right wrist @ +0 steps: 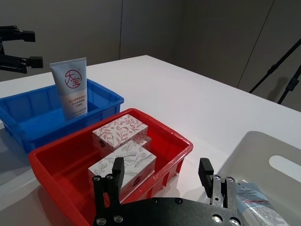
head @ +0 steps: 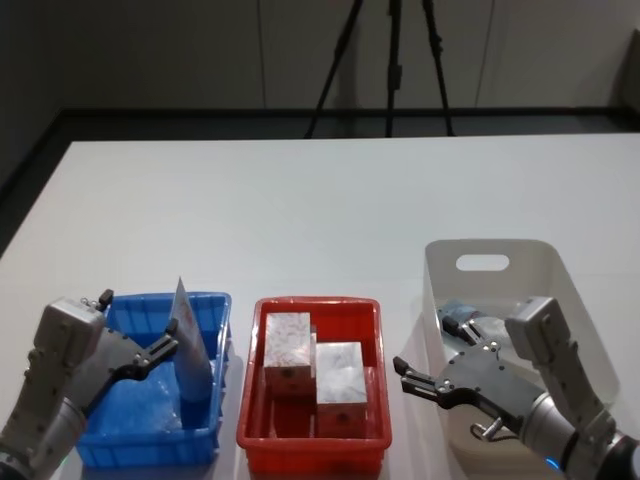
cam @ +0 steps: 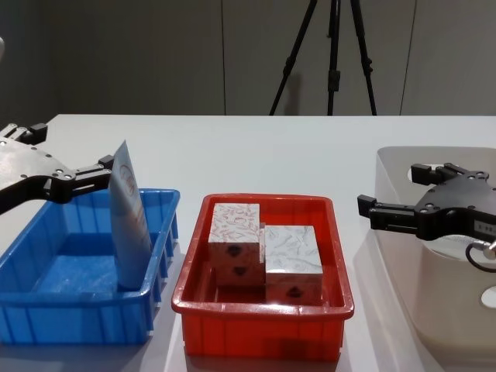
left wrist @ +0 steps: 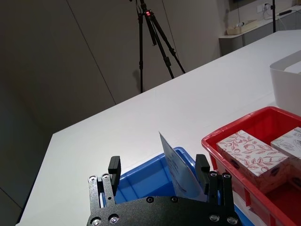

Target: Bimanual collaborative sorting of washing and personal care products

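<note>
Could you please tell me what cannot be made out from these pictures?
Beige tub: in the head view the right hand and its arm cover most of the inside; one tube peeks out, so the count is unclear.
Standing tube: in the left wrist view the left hand hides its base and any finger contact.
Boxes: in the chest view the red tray wall hides their bases.

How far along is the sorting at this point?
Done: two boxes sit in the red tray, and one upright tube stands in the blue tray. In hand: nothing; the left gripper is open around that tube, the right gripper open by the beige tub. Left: a remaining tube inside the tub.
</note>
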